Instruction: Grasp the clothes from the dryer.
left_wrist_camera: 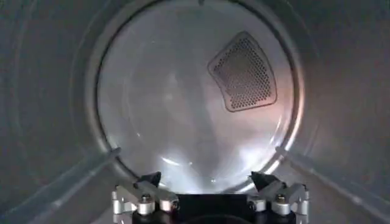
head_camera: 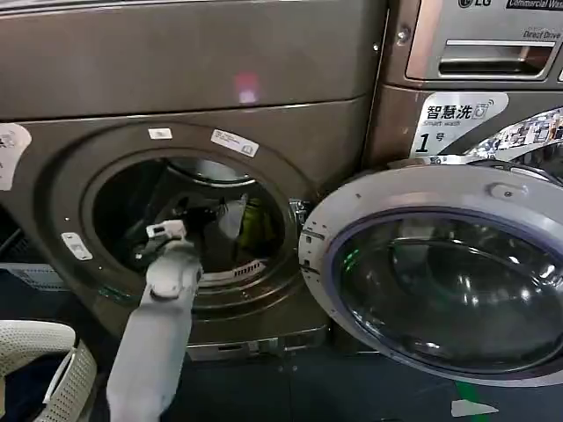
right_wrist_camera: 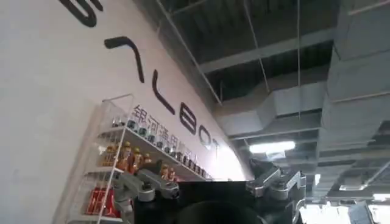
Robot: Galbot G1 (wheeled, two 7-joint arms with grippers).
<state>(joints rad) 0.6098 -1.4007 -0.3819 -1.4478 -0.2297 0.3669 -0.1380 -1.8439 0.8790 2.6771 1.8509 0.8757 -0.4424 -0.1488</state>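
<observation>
The bronze-brown dryer [head_camera: 202, 79] fills the left and centre of the head view, and its round door [head_camera: 440, 281] hangs open to the right. My left arm reaches through the porthole, with the left gripper [head_camera: 187, 214] inside the drum. Past it in the drum I see a pale patch [head_camera: 232, 215] and a yellow-green patch [head_camera: 255, 224] that look like the clothes. In the left wrist view the left gripper [left_wrist_camera: 205, 179] is open with nothing between its fingers, facing the bare back wall of the drum [left_wrist_camera: 183, 103] and its perforated vent [left_wrist_camera: 244, 73]. My right gripper [right_wrist_camera: 207, 173] is open, pointing up at a ceiling.
A second machine with an LG drawer panel [head_camera: 497, 44] and a white label marked 1 [head_camera: 457, 119] stands at the right, behind the open door. A white basket [head_camera: 66, 365] holding dark navy fabric [head_camera: 22, 382] sits at the lower left. A shelf of bottles [right_wrist_camera: 128, 158] hangs on a white wall.
</observation>
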